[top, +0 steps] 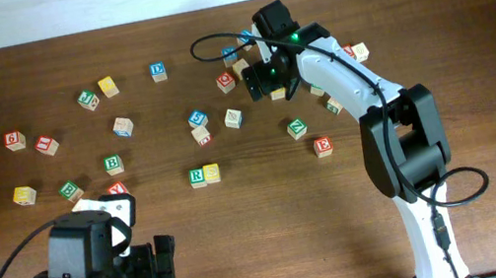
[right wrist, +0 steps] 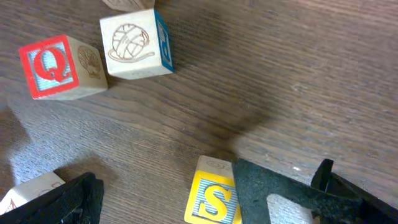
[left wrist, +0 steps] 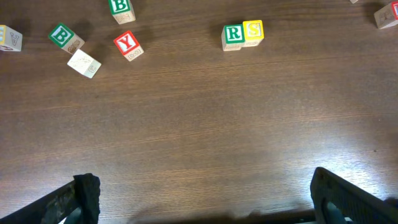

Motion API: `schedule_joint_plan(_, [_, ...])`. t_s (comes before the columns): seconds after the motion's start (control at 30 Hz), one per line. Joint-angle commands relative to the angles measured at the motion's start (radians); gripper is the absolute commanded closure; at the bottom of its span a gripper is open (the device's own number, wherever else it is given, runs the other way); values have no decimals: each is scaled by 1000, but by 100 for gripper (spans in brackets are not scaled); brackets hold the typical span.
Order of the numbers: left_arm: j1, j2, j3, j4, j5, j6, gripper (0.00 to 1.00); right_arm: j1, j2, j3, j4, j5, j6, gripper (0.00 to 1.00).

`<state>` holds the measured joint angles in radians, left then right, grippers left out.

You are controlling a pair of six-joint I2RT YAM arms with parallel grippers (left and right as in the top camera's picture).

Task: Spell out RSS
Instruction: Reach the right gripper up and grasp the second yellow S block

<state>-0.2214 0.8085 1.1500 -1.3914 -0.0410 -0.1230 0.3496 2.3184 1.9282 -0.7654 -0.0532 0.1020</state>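
Note:
A green-and-white R cube (top: 196,176) and a yellow S cube (top: 211,173) stand touching side by side at mid table. They also show in the left wrist view as the R cube (left wrist: 233,35) and the S cube (left wrist: 253,30). My right gripper (top: 270,80) is open and low over the far middle. A second yellow S cube (right wrist: 213,198) sits between its fingers (right wrist: 168,186), against the right finger. In the overhead view this cube (top: 278,94) is mostly hidden under the gripper. My left gripper (top: 153,264) is open and empty near the front left edge, its fingers (left wrist: 205,205) apart.
A red Q cube (right wrist: 53,65) and a cube with a ball drawing (right wrist: 134,42) lie just beyond the right gripper. Green B cubes (left wrist: 60,35), a red Y cube (left wrist: 126,43) and a pale cube (left wrist: 84,62) lie left of the R. Several more lettered cubes are scattered across the far half.

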Motion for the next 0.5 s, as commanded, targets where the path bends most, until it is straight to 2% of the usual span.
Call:
schedule_joint_plan(0.0, [2,-3,5,2,0,13,1,8,13,21,6,-14,8,2])
schedule_joint_plan(0.13, [2,-3,5,2,0,13,1,8,13,19,3,-25,16,2])
schedule_joint_plan(0.3, [2,-3,5,2,0,13,1,8,13,-6,3,-20,145,1])
schedule_joint_plan(0.47, [2,-3,5,2,0,13,1,8,45,-6,-6,-21,166,1])
